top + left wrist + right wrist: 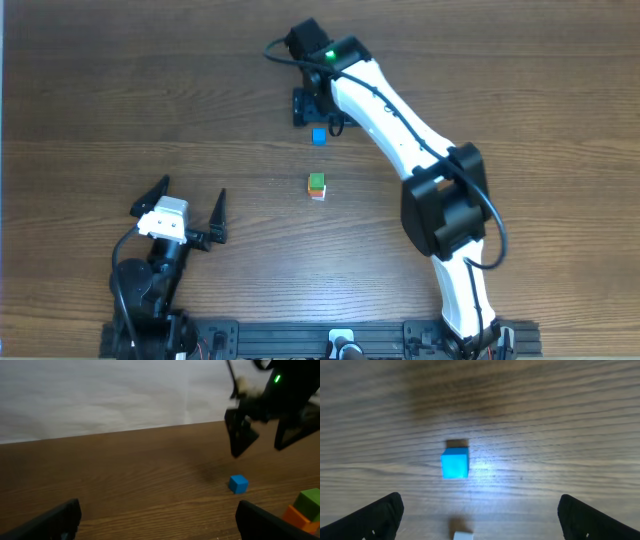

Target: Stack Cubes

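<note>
A blue cube (318,135) lies alone on the wooden table at the far middle. My right gripper (318,112) hangs over it, open, with the blue cube (455,463) between and ahead of its dark fingertips (372,519) and untouched. Nearer the arm bases stands a small stack (316,186), a green cube on an orange one. My left gripper (187,206) rests open at the near left with nothing in it. From the left wrist view the blue cube (238,483), the green cube (311,498) and the right gripper (260,435) above them show.
The wooden table (120,90) is bare on both sides of the cubes. A white wall (100,395) rises behind its far edge. A small pale object (462,535) peeks in at the right wrist view's edge.
</note>
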Available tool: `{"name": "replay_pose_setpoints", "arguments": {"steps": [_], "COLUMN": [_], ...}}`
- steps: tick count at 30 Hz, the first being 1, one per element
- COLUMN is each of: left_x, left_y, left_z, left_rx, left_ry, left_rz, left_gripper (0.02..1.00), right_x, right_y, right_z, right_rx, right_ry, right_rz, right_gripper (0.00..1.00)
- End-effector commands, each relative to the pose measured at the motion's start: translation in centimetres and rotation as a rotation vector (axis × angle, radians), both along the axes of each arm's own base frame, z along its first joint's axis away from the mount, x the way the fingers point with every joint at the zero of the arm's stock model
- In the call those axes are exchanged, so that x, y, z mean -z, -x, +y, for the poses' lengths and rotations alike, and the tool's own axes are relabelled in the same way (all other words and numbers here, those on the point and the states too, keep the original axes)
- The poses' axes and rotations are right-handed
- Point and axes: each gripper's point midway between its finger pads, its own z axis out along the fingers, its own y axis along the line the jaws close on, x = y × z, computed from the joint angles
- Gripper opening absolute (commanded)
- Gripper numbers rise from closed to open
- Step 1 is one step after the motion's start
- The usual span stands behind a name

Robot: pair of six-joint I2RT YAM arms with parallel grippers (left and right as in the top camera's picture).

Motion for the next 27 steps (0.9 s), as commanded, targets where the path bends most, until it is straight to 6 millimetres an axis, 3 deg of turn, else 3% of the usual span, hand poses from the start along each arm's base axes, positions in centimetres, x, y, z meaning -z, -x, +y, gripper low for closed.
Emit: {"name": "replay_pose_setpoints", "arguments": {"steps": [1, 18, 27], "left_x": [0.1, 0.1, 0.1], "left_y": [0.0, 0.0, 0.0], "left_z": [0.0, 0.0, 0.0], "left_rx": [0.006, 0.006, 0.006], "left_ry": [-0.013, -0.013, -0.013], "left_rz": [-0.005, -0.005, -0.005], "left_gripper": [1.0, 1.0, 0.998], "right_x": [1.6, 5.7, 6.1], "right_y": [-1.1, -1.5, -1.3], "right_z": [1.2, 2.0, 2.6], "right_rx": [-0.03, -0.038, -0.05], "right_ry": [-0.007, 0.009, 0.01], "right_rz": [-0.008, 0.025, 0.026], "right_gripper": [0.993, 0.976, 0.921]}}
